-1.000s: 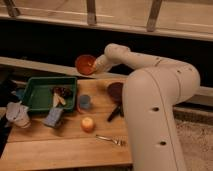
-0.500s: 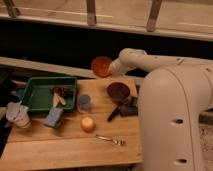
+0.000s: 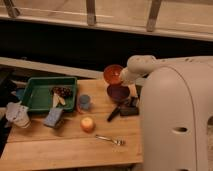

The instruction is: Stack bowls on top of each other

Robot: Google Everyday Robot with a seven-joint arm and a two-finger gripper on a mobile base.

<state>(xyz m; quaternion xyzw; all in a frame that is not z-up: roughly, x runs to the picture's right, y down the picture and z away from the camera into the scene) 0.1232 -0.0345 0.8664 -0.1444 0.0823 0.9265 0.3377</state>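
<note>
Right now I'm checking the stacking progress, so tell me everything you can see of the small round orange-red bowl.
The small round orange-red bowl is a smooth, plastic-looking dish, tilted so that its hollow inside faces the camera. It is lifted off the wooden table, at the gripper, which meets its right rim. It hangs just above and slightly behind the small round purple bowl, which sits upright on the table. The two bowls are not yet nested.

The white gripper (image 3: 121, 76) is showing by the orange-red bowl (image 3: 113, 73) over the purple bowl (image 3: 118, 92); the green tray (image 3: 35, 95) is sitting on the tan wooden table (image 3: 70, 145).
</note>
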